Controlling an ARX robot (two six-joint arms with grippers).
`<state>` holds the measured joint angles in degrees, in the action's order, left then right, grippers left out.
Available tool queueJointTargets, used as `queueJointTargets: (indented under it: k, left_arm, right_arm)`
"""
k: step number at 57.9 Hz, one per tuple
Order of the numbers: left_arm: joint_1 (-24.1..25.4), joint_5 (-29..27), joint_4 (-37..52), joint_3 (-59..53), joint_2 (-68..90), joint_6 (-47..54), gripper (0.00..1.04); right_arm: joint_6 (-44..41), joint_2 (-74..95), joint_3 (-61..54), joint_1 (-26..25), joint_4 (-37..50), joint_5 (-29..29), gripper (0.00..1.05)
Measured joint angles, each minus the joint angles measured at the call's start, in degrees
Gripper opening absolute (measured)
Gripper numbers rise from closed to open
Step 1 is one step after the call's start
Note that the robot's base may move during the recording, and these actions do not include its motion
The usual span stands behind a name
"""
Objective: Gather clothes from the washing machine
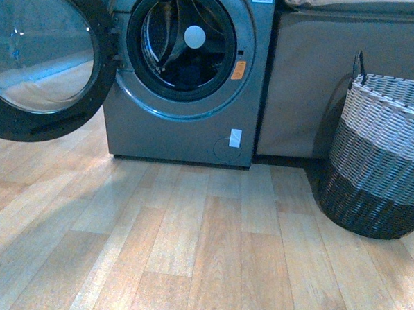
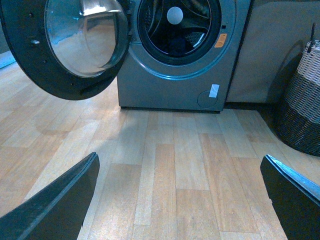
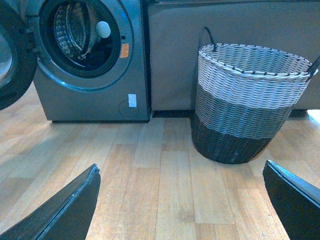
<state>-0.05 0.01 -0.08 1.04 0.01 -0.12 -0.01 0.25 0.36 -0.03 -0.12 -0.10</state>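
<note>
The washing machine (image 1: pixel 173 136) stands ahead of me and toward my left side, its door (image 1: pixel 42 56) swung fully open to the machine's left, so the round mouth of the drum is clear. The clothes (image 1: pixel 187 74) lie inside the machine as a dark heap low in the drum, well behind the rim; they are too dim for me to tell which way their long axis runs. My left gripper (image 2: pixel 180 157) hangs above the wooden floor (image 1: pixel 209 252) in front of the machine, fingers spread wide with nothing between them, and its camera looks almost straight into the drum. My right gripper (image 3: pixel 181 165) is spread just as wide and just as empty, but it faces the wicker basket (image 3: pixel 250 100) that stands to the right of the machine, with a dark grey panel between the two. I judge the left arm to be the nearer and better lined up. Its reach goes forward and up from the floor, through the mouth, then down to the drum's bottom, keeping clear of the open door on the machine's left.
</note>
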Motion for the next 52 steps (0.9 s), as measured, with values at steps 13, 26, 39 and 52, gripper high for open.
queueJointTargets:
  k: [13, 26, 39, 52]
  left_arm:
    - [0.0, 0.0, 0.0, 0.0, 0.0, 0.0, 0.98]
    - [0.0, 0.0, 0.0, 0.0, 0.0, 0.0, 0.98]
    - [0.0, 0.0, 0.0, 0.0, 0.0, 0.0, 0.98]
    - [0.0, 0.0, 0.0, 0.0, -0.02, 0.0, 0.98]
  right_arm:
    - [0.0, 0.0, 0.0, 0.0, 0.0, 0.0, 0.97]
    - [0.0, 0.0, 0.0, 0.0, 0.0, 0.0, 0.97]
    - [0.0, 0.0, 0.0, 0.0, 0.0, 0.0, 0.97]
    - [0.0, 0.0, 0.0, 0.0, 0.0, 0.0, 0.97]
